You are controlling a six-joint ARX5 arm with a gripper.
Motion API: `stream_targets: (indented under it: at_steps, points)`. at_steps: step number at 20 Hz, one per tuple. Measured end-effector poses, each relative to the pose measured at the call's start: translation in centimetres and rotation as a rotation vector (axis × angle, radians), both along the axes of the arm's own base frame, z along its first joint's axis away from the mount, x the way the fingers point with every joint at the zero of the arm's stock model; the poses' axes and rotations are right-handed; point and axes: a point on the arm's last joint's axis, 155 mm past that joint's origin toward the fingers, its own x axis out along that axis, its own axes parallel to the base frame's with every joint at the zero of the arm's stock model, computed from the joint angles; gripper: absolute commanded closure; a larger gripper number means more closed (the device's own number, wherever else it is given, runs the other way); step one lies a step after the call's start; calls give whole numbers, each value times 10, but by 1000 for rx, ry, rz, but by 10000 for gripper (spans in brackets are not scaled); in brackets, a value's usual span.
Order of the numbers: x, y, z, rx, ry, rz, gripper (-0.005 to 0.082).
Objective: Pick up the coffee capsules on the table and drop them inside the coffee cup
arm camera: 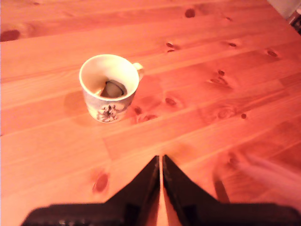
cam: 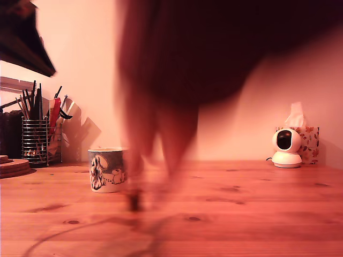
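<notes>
One blurred dark mass fills much of the exterior view, two smeared prongs reaching down toward the wooden table (cam: 257,214). Left of it in that view, coffee cup (cam: 107,169) upright on the boards; further left, wire-mesh utensil holder (cam: 40,140); at the exterior view's right, white camera (cam: 286,148) in front of a tissue box (cam: 306,143).

From the wrist: gripper (arm camera: 161,162) fingers pressed nearly together, nothing between them, well apart from the cup (arm camera: 109,87). Inside the cup, one dark capsule (arm camera: 113,88). Streaky blur close beside the fingers, unidentifiable.
</notes>
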Motion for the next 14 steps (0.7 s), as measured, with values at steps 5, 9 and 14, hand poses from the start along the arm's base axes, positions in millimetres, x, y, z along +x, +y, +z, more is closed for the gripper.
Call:
stream_targets:
  at_steps: [5,9,14]
  points:
    - [-24,7,-46,-2,48,15,789]
    - [-26,4,-21,-47,-108,4,789]
    - [-37,0,-24,-29,-146,-37,789]
